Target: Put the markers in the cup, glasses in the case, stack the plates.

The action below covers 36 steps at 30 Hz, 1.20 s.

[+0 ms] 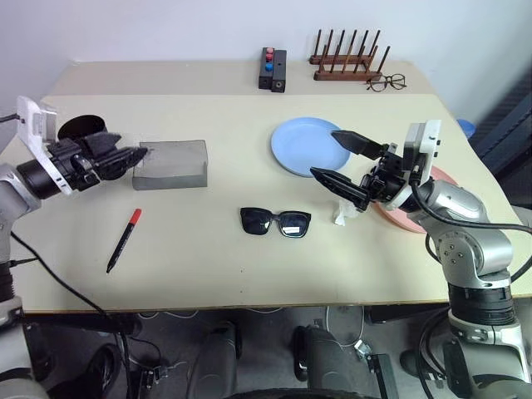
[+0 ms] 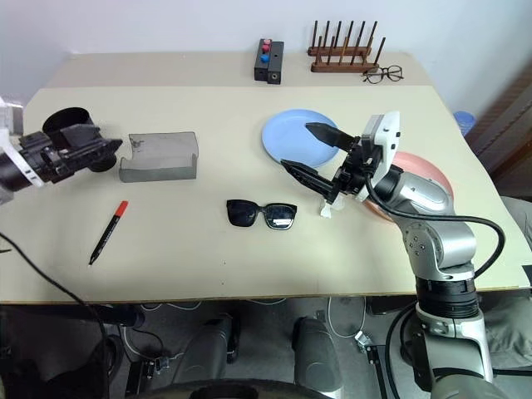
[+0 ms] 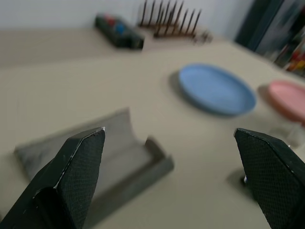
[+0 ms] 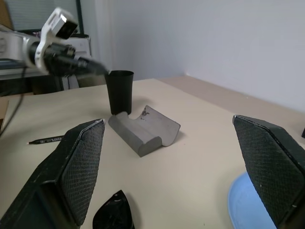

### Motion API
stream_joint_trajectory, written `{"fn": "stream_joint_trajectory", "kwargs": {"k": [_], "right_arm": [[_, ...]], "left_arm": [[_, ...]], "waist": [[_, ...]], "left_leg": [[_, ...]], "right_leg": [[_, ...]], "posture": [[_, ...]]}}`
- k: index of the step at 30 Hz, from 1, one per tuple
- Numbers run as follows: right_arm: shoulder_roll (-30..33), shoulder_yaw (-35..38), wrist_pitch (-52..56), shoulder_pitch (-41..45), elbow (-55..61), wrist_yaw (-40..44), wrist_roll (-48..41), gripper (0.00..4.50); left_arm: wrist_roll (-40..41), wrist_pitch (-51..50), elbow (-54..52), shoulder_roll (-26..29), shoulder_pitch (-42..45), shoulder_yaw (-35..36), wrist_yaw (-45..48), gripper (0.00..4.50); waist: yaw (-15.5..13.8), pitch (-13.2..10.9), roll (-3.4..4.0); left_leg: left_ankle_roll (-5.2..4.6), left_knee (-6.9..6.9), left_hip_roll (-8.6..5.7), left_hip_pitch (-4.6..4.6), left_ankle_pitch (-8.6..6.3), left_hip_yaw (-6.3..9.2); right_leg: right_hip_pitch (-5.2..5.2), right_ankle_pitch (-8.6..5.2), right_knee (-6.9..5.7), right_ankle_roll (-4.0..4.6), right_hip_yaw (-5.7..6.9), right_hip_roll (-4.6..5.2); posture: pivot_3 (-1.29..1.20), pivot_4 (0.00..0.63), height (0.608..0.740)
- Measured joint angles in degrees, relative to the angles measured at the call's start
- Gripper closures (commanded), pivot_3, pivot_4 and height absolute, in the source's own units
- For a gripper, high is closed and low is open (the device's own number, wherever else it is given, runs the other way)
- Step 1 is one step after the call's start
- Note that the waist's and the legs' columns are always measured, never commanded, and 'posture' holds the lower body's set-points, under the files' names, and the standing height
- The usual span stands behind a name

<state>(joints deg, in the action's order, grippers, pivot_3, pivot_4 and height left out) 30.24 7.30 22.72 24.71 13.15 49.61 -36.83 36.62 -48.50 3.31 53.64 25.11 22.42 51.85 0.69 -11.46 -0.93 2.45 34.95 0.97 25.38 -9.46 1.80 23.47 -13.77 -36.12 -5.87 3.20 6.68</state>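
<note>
Left eye view: left tool (image 1: 125,156) wide, empty, beside case (image 1: 170,164); right tool (image 1: 341,160) wide, empty, over table (image 1: 208,266).

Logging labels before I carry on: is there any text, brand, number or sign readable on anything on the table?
No text can be read in any view.
Red-capped marker: faint print along the barrel, too small to read.
Black box with red and blue buttons: no legible marking.
Grey case, sunglasses, black cup, blue plate: plain, no lettering visible.
</note>
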Motion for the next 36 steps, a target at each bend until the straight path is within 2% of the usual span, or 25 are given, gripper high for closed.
{"fn": "stream_joint_trajectory", "kwargs": {"k": [3,7,9,15,18,21,27,36], "right_arm": [[0.0,-0.1,-0.2,0.2,-0.6,0.0,0.6,0.09],[-0.1,-0.3,-0.6,0.3,-1.1,0.2,0.9,0.09],[-0.1,-0.3,-0.6,0.3,-1.1,0.1,1.2,0.09],[-0.4,-0.5,-0.6,0.4,-1.1,0.1,1.3,0.09],[-0.7,-0.8,-0.7,0.3,-1.1,0.1,1.6,0.09],[-1.0,-1.0,-0.9,0.2,-1.1,0.0,1.8,0.09],[-1.3,-1.4,-1.1,-0.2,-0.8,-0.2,1.8,0.09],[-1.1,-1.4,-0.5,-0.5,-0.4,-0.2,1.7,0.09]], "left_arm": [[-1.3,-6.2,-0.1,0.7,0.5,-0.4,-6.4,0.02],[-1.1,-23.4,0.0,4.2,3.1,-0.7,-13.9,0.02],[-1.3,-28.2,0.1,4.6,3.7,-0.6,-16.4,0.02],[-0.6,-39.8,0.2,4.0,4.6,-2.9,-18.4,0.02],[-0.9,-40.4,0.7,7.1,5.6,-8.7,-16.8,0.02],[-0.8,-40.5,1.8,7.7,7.3,-11.7,-14.6,0.02],[-2.6,-37.7,6.4,10.7,11.3,-24.3,-9.1,0.02],[-8.6,-30.8,12.6,11.4,18.6,-39.6,1.3,0.02]], "waist": [[-0.1,0.0,0.0],[0.0,0.0,-0.01],[0.1,0.0,0.02],[-0.1,0.0,0.0],[0.0,0.0,0.0],[-0.1,0.0,0.0],[0.0,0.0,0.01],[-0.1,0.0,0.03]], "left_leg": [[0.0,0.01,0.0,0.03,0.0,0.0],[-0.01,-0.02,-0.02,0.03,-0.01,-0.02],[-0.01,-0.07,-0.02,0.02,-0.01,-0.02],[0.0,-0.05,-0.01,0.05,-0.01,-0.01],[0.01,-0.06,-0.01,0.04,-0.02,-0.02],[0.02,-0.07,-0.01,0.05,-0.02,-0.02],[0.02,-0.14,-0.02,0.1,-0.02,-0.07],[0.0,-0.14,-0.02,0.14,-0.02,-0.1]], "right_leg": [[0.0,0.0,0.05,0.0,0.0,0.0],[0.02,0.0,0.04,-0.04,-0.01,0.0],[0.05,-0.01,0.02,-0.05,0.0,0.0],[0.06,0.0,0.03,-0.02,0.0,0.0],[0.08,0.0,0.06,-0.01,-0.01,0.01],[0.09,-0.01,0.07,0.0,-0.01,0.01],[0.18,-0.01,0.09,0.01,-0.04,0.03],[0.2,-0.01,0.09,0.01,-0.06,0.04]], "posture": [[0.0,0.15,0.74],[0.0,0.15,0.74],[0.0,0.15,0.74],[0.0,0.15,0.74],[0.0,0.15,0.74],[0.0,0.15,0.74],[0.0,0.15,0.74],[0.0,0.15,0.74]]}}
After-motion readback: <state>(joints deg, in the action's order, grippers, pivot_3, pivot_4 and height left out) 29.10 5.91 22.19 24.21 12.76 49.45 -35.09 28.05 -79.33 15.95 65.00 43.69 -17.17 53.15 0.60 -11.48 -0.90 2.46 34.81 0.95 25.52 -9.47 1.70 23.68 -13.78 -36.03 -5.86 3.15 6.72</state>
